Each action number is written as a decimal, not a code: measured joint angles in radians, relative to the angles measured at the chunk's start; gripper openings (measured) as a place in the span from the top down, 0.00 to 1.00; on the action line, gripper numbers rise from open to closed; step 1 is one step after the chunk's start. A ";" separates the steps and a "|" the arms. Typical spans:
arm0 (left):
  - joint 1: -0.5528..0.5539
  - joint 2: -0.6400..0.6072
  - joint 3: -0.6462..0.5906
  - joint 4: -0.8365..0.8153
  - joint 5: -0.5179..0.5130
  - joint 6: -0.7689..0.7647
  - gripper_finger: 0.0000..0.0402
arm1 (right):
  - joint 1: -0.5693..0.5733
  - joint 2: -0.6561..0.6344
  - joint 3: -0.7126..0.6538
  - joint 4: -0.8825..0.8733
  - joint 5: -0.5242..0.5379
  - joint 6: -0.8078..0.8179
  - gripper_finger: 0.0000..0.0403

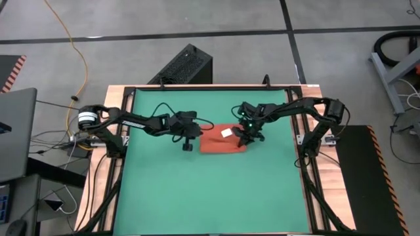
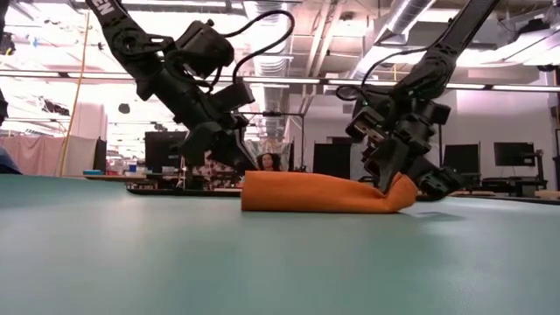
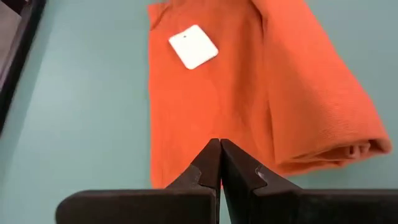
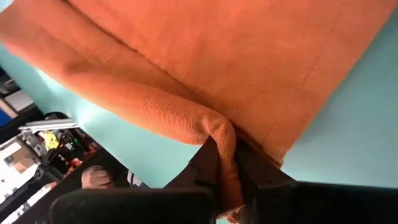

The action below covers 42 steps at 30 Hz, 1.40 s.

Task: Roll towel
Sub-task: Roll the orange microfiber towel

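The green mat (image 1: 210,177) covers the table top, and the towel (image 1: 222,140) lies a little beyond its middle, between the two arms, much smaller than the mat. It is an orange-red cloth folded into a flat oblong; its long axis runs across the table from the left arm toward the right arm, and in the low view it shows as a low, thick band on the mat with its right end pulled up off the surface. It looks light and soft: it sags and creases where it is lifted, keeps no shape of its own, and would probably slide easily over the smooth mat, so a roll likely needs one end held tight while the layers are turned over. The best hold seems to be a doubled edge or corner, where several layers can be pinched at once, not the flat middle. The right gripper (image 4: 227,165) is doing just that, its fingers clamped on a bunched fold at the towel's right edge. The left gripper (image 3: 220,155) hovers just beside the towel's left end with its fingers pressed together and nothing between them. The small white tag (image 3: 193,46) lies face up on the top layer.
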<state>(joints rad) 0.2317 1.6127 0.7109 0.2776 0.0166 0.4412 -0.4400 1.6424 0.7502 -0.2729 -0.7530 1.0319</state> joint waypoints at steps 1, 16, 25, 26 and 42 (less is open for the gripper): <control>0.000 0.000 0.000 -0.006 0.000 0.000 1.00 | 0.000 0.000 0.000 0.012 -0.002 -0.003 0.91; 0.027 0.144 0.003 0.005 0.016 0.041 1.00 | -0.007 -0.005 0.046 0.013 -0.033 -0.020 0.91; 0.026 0.154 0.003 0.048 0.021 0.042 1.00 | -0.012 0.002 0.047 -0.011 -0.003 -0.025 0.91; 0.025 0.154 0.003 0.048 0.021 0.044 1.00 | -0.011 0.002 0.047 -0.011 -0.001 -0.028 0.91; -0.045 -0.103 0.002 0.031 0.193 -0.093 1.00 | 0.001 0.002 0.047 -0.011 0.021 -0.080 0.91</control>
<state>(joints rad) 0.1872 1.5101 0.7132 0.3085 0.2095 0.3485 -0.4387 1.6444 0.7975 -0.2838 -0.7317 0.9521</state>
